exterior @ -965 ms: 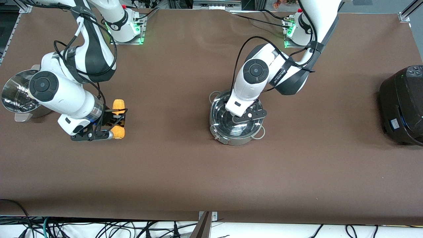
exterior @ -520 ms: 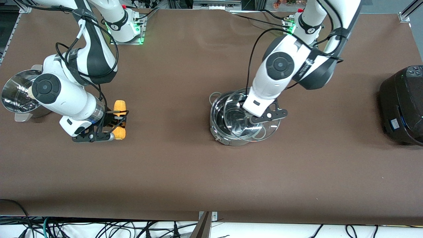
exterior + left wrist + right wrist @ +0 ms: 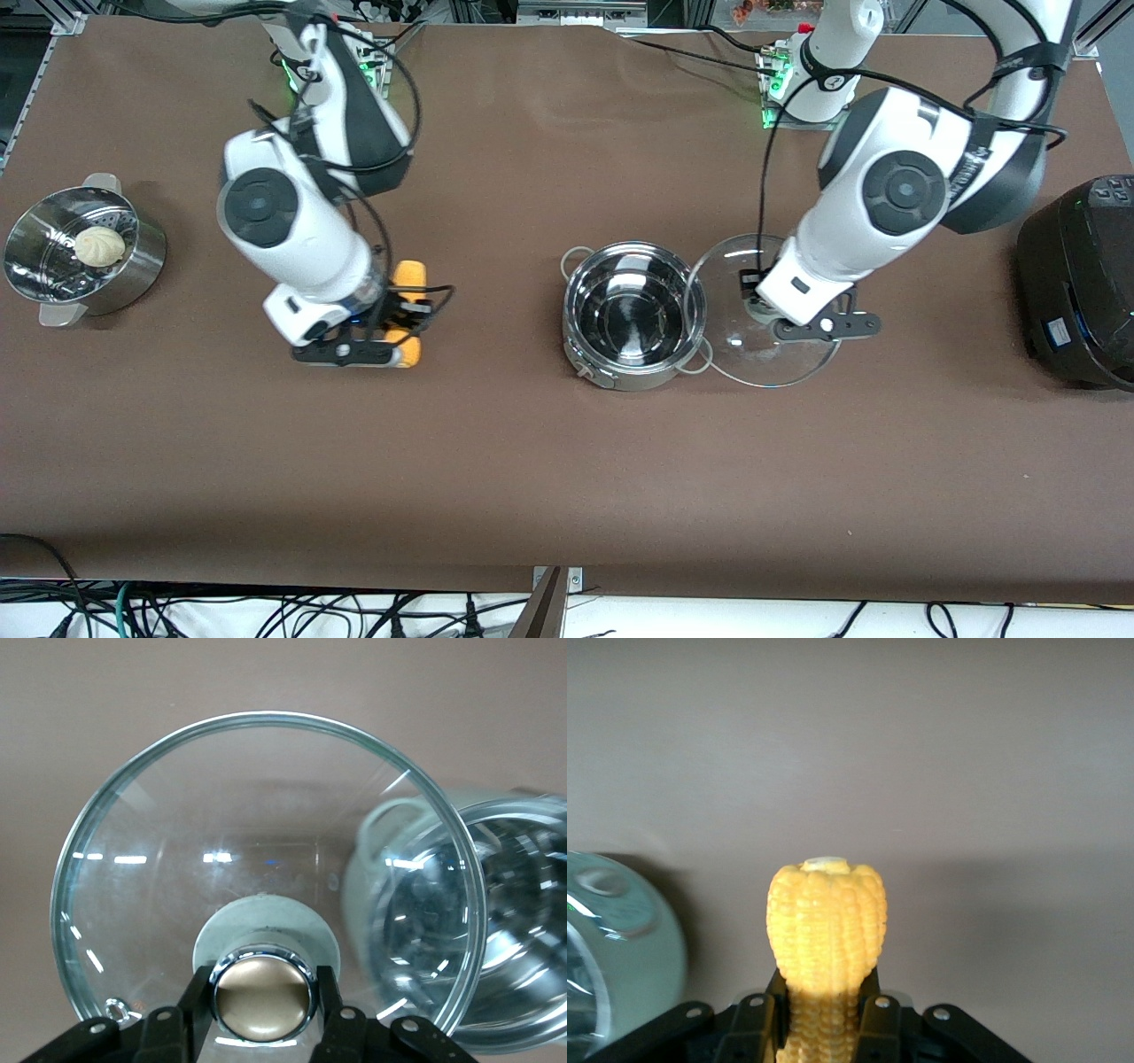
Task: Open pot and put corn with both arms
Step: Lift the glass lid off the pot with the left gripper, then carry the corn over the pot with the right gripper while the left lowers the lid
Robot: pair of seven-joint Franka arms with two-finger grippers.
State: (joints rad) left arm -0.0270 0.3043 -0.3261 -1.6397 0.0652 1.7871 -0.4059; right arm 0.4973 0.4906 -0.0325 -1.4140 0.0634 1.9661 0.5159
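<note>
The shallow round shiny steel pot (image 3: 634,321) stands uncovered near the middle of the frame in the front view, on the brown counter (image 3: 567,478), its bright inside bare and a small loop handle showing at each side. Its clear round glass lid (image 3: 764,312) hangs just beside it toward the left arm's end of the counter, with the near edge of the rim overlapping the pot's loop handle in that view. The left claw (image 3: 264,1003) is clamped on the lid's copper-coloured knob (image 3: 263,1000); in the left wrist view a black finger presses each side of the knob, and the pot (image 3: 496,930) shows through and past the glass.

At centre left of the front view, the right claw (image 3: 390,332) is closed around the husked yellow-orange corn cob (image 3: 407,276), which it holds over bare counter between the pot and the steamer. The right wrist view shows the cob (image 3: 826,926) pinched low between two black fingers, its pale tip pointing away from the wrist.

At the far left edge of the front view sits a perforated steel steamer bowl (image 3: 133,257) holding a round white bun (image 3: 99,245). A big black cooker (image 3: 1076,279) fills the right edge.
</note>
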